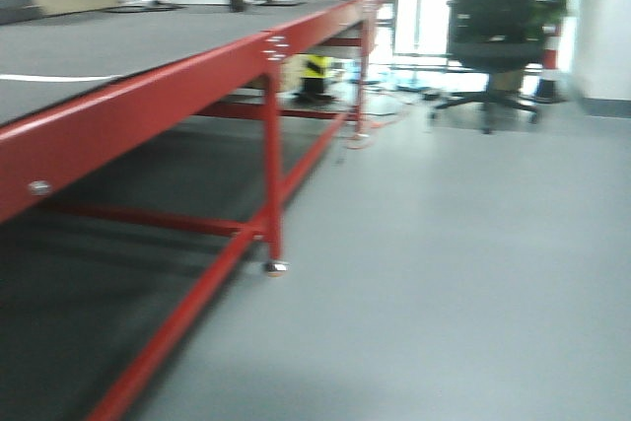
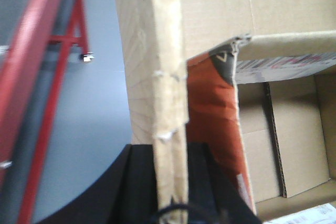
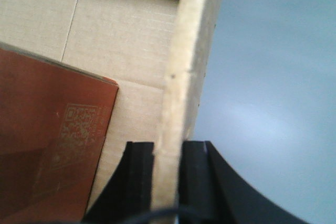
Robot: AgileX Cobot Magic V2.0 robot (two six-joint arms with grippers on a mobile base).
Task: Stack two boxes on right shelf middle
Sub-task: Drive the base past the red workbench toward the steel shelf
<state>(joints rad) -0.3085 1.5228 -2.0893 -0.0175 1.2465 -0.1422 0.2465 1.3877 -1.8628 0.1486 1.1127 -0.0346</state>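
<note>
An open brown cardboard box is held between both grippers. In the left wrist view my left gripper [image 2: 169, 153] is shut on the box's left wall [image 2: 157, 66]. In the right wrist view my right gripper [image 3: 168, 148] is shut on the box's right wall [image 3: 186, 66]. An orange-red flat package [image 2: 215, 114] lies inside the box; it also shows in the right wrist view [image 3: 47, 140] with a printed code. A smaller carton with a label [image 2: 289, 51] lies in the box too. Neither gripper shows in the front view, but the box's edge shows along its top.
A long red-framed rack [image 1: 271, 135] with a dark grey top runs along the left, one foot on the grey floor [image 1: 473, 273]. An office chair [image 1: 493, 36] stands far right. The red frame also shows in the left wrist view [image 2: 31, 77].
</note>
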